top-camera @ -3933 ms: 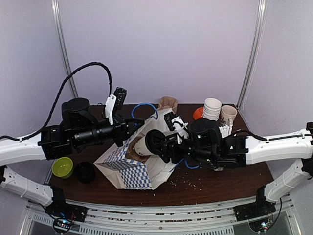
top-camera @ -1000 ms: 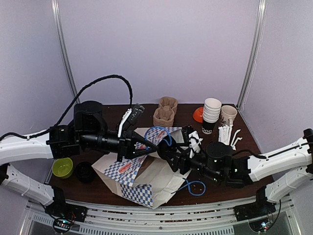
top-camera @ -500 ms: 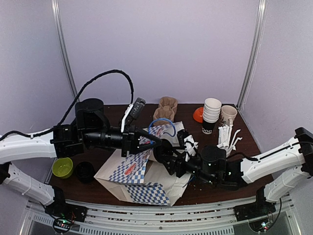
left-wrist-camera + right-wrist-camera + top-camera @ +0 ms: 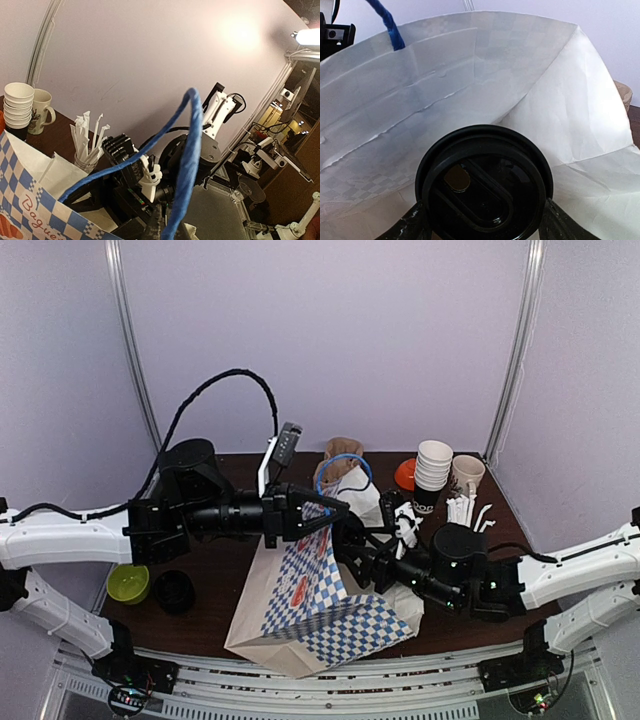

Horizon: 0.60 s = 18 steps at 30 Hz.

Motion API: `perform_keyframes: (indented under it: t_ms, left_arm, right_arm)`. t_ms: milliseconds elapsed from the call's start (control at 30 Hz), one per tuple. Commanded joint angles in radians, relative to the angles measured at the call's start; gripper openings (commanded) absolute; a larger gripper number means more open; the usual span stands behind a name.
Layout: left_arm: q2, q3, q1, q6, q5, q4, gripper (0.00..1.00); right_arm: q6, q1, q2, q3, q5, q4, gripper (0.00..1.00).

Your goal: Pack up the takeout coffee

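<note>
While the bag (image 4: 320,610) stands upright on the table (image 4: 215,575) with its mouth open, this packing job looks roughly halfway. The cup (image 4: 485,182) is in the right gripper (image 4: 352,540), its jaws spread fairly wide and clamped on the cup's sides just under the black lid. The wrist view frames it against the bag's white inner wall, so I'd call it at the mouth or just inside, not yet let go. How deep it sits, I can't tell. The tray (image 4: 345,448) is at the back of the table, outside the bag, so that is left to do. Now the arms: the left one reaches in level from the left, the left gripper (image 4: 335,508) pinched tight on the blue handle (image 4: 187,150), holding the bag's top edge up. The right arm comes across low from the right, wrist aimed into the opening.
</note>
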Motion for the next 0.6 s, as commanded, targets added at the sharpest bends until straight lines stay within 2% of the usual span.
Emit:
perform_keyframes:
  t_ms: [0,167,333,567]
  left_arm:
    - [-0.029,-0.054,-0.004,-0.026,-0.023,0.143,0.0]
    - [-0.063,-0.084,-0.004,-0.001,-0.037,0.058,0.0]
    - [-0.077,-0.098,-0.004,0.036,-0.021,-0.008,0.0]
    - [-0.084,-0.111,-0.004,0.041,-0.019,0.025,0.0]
  right_arm:
    - [-0.008,0.005,0.012,0.041,-0.002,-0.076,0.5]
    - [0.003,0.004,-0.033,0.044,-0.008,-0.141,0.5]
    - [-0.004,0.003,-0.123,0.12,-0.036,-0.329,0.51]
    - [0.0,0.001,-0.113,0.237,-0.118,-0.497,0.51]
